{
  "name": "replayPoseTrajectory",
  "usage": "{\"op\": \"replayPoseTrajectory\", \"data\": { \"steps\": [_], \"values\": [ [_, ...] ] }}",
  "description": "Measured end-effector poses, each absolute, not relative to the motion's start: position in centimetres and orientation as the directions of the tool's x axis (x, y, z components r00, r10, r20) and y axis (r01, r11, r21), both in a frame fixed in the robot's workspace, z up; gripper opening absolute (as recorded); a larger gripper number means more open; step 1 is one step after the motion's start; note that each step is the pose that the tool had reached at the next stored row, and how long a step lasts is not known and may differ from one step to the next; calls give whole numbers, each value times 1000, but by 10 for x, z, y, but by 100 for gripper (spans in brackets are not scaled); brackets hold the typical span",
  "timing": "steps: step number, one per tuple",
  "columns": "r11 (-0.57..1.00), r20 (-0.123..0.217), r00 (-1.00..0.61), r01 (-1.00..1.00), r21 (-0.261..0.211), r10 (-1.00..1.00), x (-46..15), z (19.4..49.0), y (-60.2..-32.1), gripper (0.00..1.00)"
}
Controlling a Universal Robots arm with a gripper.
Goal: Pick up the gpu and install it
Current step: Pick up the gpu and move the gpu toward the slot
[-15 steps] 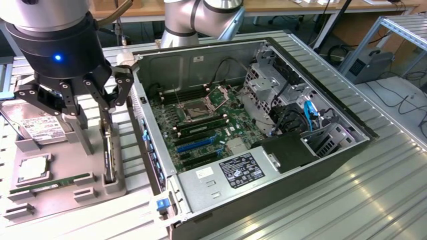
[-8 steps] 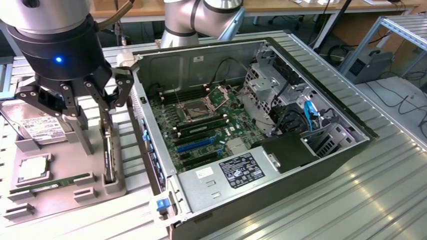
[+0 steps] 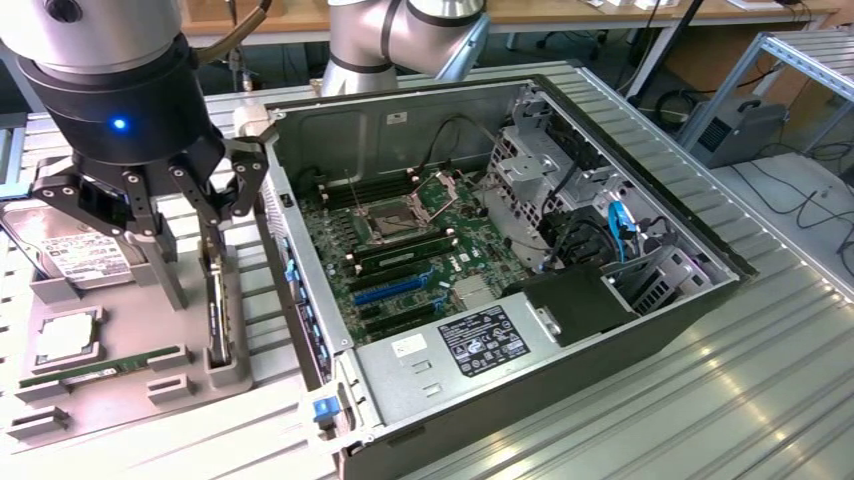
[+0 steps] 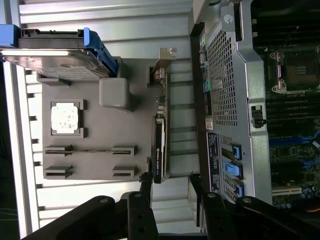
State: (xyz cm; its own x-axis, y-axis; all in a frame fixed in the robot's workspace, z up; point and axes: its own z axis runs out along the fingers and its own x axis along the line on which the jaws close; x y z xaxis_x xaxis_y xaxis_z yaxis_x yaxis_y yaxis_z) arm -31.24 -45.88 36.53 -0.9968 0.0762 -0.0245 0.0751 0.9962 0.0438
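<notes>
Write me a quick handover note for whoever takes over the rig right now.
Gripper: open and empty, hovering over the grey tray, close to the gpu but not touching it.
Gpu: standing on edge in its tray slot.
Computer case: open beside the tray, blue expansion slots free.
Done: nothing picked up or installed.
Left: the pick-up and the install.

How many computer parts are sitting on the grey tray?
4: the hard drive, the square processor chip beside it, the green memory stick next along, and the gpu standing on edge nearest the computer case. None seem hidden.
</notes>
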Motion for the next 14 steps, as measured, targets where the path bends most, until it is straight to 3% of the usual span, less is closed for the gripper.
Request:
{"op": "replayPoseTrajectory", "data": {
  "steps": [14],
  "values": [
    [996, -25, -997, 75, 44, 76, -312, 361, -459, 42]
  ]
}}
